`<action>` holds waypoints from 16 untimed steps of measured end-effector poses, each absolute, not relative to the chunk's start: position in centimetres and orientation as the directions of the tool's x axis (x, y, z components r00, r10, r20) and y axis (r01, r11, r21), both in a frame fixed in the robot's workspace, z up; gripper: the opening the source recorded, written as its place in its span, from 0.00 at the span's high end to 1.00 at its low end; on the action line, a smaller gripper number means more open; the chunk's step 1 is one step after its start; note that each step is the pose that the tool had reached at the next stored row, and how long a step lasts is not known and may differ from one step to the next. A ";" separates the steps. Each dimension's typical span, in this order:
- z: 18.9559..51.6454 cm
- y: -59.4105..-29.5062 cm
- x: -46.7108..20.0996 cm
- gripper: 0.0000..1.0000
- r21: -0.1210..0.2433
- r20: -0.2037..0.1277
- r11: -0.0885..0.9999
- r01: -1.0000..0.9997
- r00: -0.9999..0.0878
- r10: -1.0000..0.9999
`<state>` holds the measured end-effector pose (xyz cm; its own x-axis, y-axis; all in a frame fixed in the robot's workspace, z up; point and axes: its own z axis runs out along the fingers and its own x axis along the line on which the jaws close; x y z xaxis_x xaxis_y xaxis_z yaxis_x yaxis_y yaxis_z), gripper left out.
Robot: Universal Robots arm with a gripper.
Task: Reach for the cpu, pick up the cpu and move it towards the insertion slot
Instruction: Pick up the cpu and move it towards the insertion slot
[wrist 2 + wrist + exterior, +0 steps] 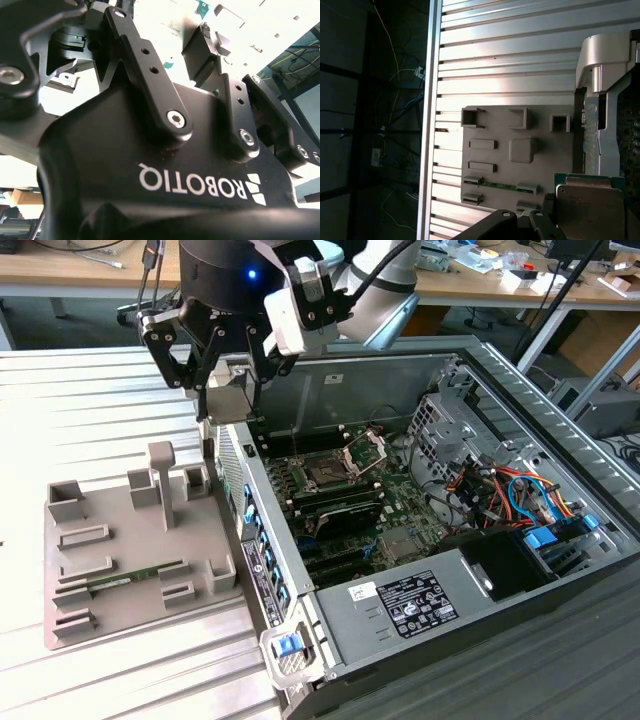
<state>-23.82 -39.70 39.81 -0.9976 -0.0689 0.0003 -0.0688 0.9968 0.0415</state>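
Gripping the cpu (pixel 230 390), gripper (pixel 228 408) above the case wall (pixel 262 540) edge (insertion slot (pixel 325 473) well apart)

Stock on the slatted bench, as seen from above:
- Robot arm (pixel 385 285): one.
- Gripper (pixel 228 400): one.
- Cpu (pixel 590 212): one.
- Open computer case (pixel 560 415): one.
- Green motherboard (pixel 400 495) inside it: one.
- Insertion slot (pixel 327 476): one.
- Grey holder tray (pixel 70 615): one.
- Tall post (pixel 160 480) standing on that tray: one.
- Green memory stick (pixel 135 577): one.

The tray's small pockets are few enough to count.
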 end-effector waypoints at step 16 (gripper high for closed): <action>39.8 -39.7 -22.3 0.45 0.041 0.000 0.997 -0.069 -0.998 -0.069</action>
<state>-22.26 -39.70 39.81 -0.9976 -0.0689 0.0003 -0.0688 0.9968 0.0415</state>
